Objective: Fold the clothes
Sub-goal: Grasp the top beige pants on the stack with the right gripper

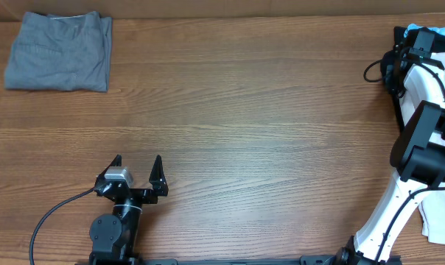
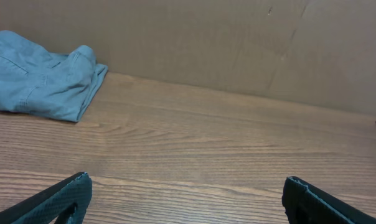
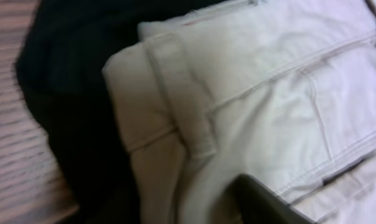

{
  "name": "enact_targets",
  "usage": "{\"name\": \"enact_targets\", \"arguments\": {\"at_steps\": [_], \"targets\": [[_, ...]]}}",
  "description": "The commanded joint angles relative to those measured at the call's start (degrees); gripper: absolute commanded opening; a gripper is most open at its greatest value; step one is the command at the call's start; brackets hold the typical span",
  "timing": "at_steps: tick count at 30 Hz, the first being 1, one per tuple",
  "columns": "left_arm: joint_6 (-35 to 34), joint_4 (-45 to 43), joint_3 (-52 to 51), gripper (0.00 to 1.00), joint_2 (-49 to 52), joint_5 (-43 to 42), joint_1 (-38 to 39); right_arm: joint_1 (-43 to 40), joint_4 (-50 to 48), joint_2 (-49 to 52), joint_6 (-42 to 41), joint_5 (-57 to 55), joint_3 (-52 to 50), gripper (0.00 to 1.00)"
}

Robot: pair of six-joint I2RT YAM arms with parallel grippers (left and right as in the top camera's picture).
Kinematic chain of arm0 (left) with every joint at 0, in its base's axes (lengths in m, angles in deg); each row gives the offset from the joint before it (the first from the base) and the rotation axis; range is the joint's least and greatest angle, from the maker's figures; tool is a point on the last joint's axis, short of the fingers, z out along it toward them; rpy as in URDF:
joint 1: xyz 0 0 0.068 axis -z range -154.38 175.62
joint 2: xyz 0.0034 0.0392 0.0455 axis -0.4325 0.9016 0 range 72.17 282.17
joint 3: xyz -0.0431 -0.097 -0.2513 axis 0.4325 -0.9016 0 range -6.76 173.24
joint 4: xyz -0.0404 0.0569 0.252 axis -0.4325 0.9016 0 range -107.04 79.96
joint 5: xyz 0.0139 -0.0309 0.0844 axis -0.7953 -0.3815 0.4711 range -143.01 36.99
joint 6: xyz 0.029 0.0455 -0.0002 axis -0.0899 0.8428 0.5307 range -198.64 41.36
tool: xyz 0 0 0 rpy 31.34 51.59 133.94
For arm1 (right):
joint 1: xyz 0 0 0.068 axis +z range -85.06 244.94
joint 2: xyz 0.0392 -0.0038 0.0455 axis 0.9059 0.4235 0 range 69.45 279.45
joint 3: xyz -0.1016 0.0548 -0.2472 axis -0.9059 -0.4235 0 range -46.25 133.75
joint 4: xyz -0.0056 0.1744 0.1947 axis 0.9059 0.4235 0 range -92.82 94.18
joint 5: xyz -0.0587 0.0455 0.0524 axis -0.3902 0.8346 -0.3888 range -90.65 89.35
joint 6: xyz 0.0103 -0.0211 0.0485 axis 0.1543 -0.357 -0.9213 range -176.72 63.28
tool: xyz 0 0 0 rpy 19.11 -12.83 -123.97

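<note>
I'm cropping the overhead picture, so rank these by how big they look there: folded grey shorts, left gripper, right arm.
1. right arm, spanning most of the right edge, though it stands nearer the camera
2. grey shorts
3. left gripper, open

Overhead straight down, left wrist low, sharing grey shorts (image 1: 58, 51), right wrist close over beige shorts (image 3: 269, 93)

Right wrist view is blurred throughout. There the khaki shorts (image 3: 256, 99) run off the top, right and bottom edges; the black garment (image 3: 70, 74) is cut off at top and bottom left. Overhead, upper right, the right end effector (image 1: 420, 43) is too small to resolve its jaw spacing. Left wrist view: the grey shorts (image 2: 38, 78) are cropped at the left edge.
</note>
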Motion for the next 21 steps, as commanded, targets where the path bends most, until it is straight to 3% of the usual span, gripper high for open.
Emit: {"name": "enact_targets", "arguments": {"at_steps": [1, 6, 8, 10, 12, 17, 21], "targets": [[1.3, -0.1, -0.3, 1.0, -0.6, 0.4, 0.1, -0.2, 0.2, 2.0, -0.1, 0.5, 1.0, 0.59], [1.3, -0.1, -0.3, 1.0, -0.6, 0.4, 0.1, -0.3, -0.3, 2.9, -0.1, 0.5, 1.0, 0.59], [1.3, -0.1, -0.3, 1.0, -0.6, 0.4, 0.1, -0.3, -1.1, 2.9, -0.1, -0.5, 1.0, 0.53], [1.3, -0.1, -0.3, 1.0, -0.6, 0.4, 0.1, -0.2, -1.6, 2.9, -0.1, -2.2, 1.0, 0.41], [1.3, -0.1, -0.3, 1.0, -0.6, 0.4, 0.1, -0.3, -1.6, 2.9, -0.1, -2.5, 1.0, 0.37], [1.3, -0.1, -0.3, 1.0, -0.6, 0.4, 0.1, -0.4, -1.6, 2.9, -0.1, -2.5, 1.0, 0.38], [1.3, -0.1, -0.3, 1.0, -0.6, 0.4, 0.1, -0.6, -1.2, 2.9, -0.1, -2.5, 1.0, 0.47]]}}
